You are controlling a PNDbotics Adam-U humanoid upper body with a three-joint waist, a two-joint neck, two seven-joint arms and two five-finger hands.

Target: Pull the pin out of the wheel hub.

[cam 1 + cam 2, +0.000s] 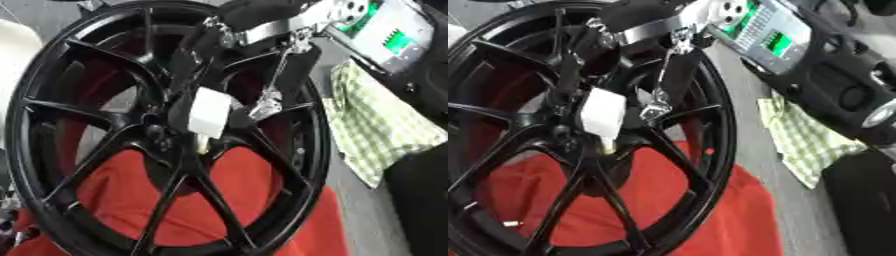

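A black multi-spoke wheel (219,200) lies tilted on a red cloth and fills most of both views. My right arm reaches in from the upper right. My right hand (210,112) sits over the hub (162,132), its black fingers curled down at the centre, a white block between them. Just under that block a small brass-coloured pin (608,146) pokes out at the hub. The block hides the rest of the pin. My left hand shows in neither view.
The red cloth (306,225) spreads under the wheel. A green checked cloth (376,130) lies to its right on the grey surface. A black object (429,200) stands at the lower right, and a white shape (13,50) sits at the left edge.
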